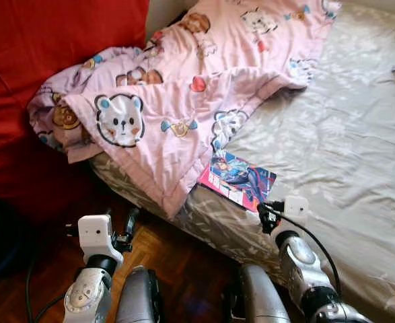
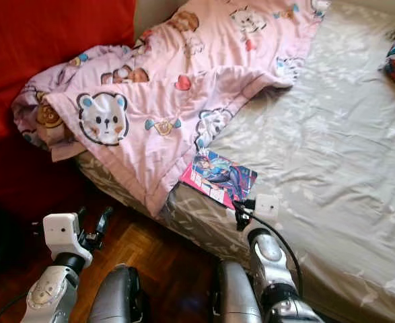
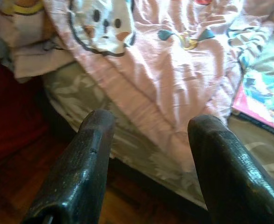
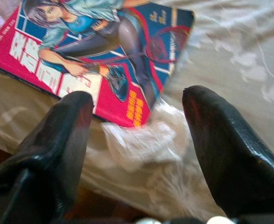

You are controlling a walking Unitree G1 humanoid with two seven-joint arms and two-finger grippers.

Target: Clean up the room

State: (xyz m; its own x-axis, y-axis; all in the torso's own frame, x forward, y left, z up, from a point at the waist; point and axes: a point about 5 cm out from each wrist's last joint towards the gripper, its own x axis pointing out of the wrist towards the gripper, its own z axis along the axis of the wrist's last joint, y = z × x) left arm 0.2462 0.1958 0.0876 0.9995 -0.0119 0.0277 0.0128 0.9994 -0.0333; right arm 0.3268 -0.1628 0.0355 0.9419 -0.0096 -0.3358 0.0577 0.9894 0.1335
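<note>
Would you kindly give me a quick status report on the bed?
Right hand open, near crumpled clear plastic wrapper beside glossy pink comic book. Left hand open, raised over wooden floor. Pink bear-print blanket lies beside the book.

Both pincers (image 3: 148,154) (image 4: 137,154) forward; fingers apart

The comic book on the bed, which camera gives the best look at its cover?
The right wrist view: the comic book lies close up beyond the open right gripper, cover art sharp. Both eye views show it small, right beside the pink blanket. The left wrist view catches just its edge.
</note>
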